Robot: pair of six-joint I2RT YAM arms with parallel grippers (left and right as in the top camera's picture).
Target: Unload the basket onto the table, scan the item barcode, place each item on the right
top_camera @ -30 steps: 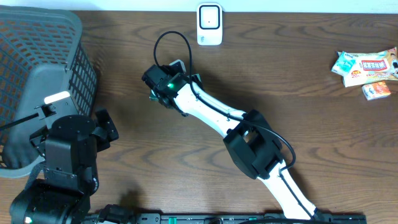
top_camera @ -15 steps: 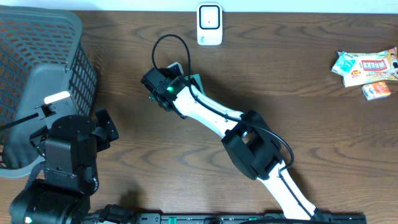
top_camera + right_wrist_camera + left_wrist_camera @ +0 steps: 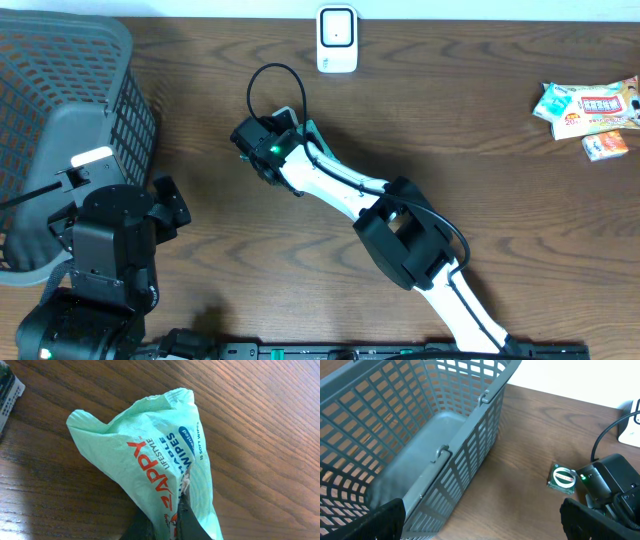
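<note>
Right gripper (image 3: 176, 519) pinches the Zappy wipes packet (image 3: 150, 455) at mid-frame; left gripper (image 3: 480, 525) hangs wide open. The scanner (image 3: 337, 38) sits top centre, barcode not yet scanned.

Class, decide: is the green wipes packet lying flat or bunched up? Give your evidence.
Bunched up. The right gripper is shut on the wipes packet, and its film creases and puckers toward the pinch.

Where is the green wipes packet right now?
In the right wrist view, the green wipes packet is pinched in the shut right tool. Overhead, it shows under that wrist, just below the white scanner.
</note>
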